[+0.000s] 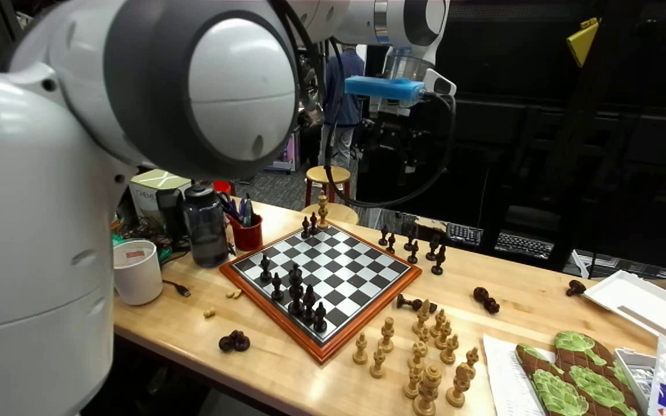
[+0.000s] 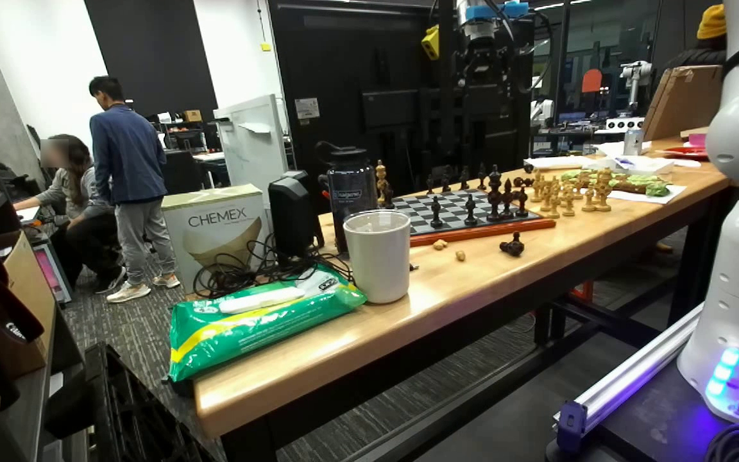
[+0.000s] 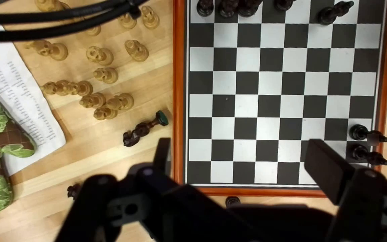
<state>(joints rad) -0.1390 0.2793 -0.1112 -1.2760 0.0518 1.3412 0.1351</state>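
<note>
High above the table hangs my gripper (image 3: 240, 146), its dark fingers (image 3: 328, 168) spread wide with nothing between them. It touches nothing. Beneath it lies a wood-framed chessboard (image 3: 269, 107), seen also in both exterior views. Dark chess pieces (image 1: 295, 289) stand along one edge of the board. Two more dark pieces (image 3: 359, 153) stand by a corner, near a tall light piece (image 1: 322, 211). Several light pieces (image 1: 420, 352) are grouped on the wood beside the board. A dark piece (image 3: 141, 129) lies on its side between them and the frame.
A white mug (image 1: 136, 274), dark bottle (image 1: 204, 225) and red pen cup (image 1: 246, 232) stand beside the board. More dark pieces (image 1: 413, 251) stand beyond it; one clump (image 1: 235, 341) lies nearby. Patterned oven mitts (image 1: 593, 375) and a white tray (image 1: 645, 306) sit at the table's other end.
</note>
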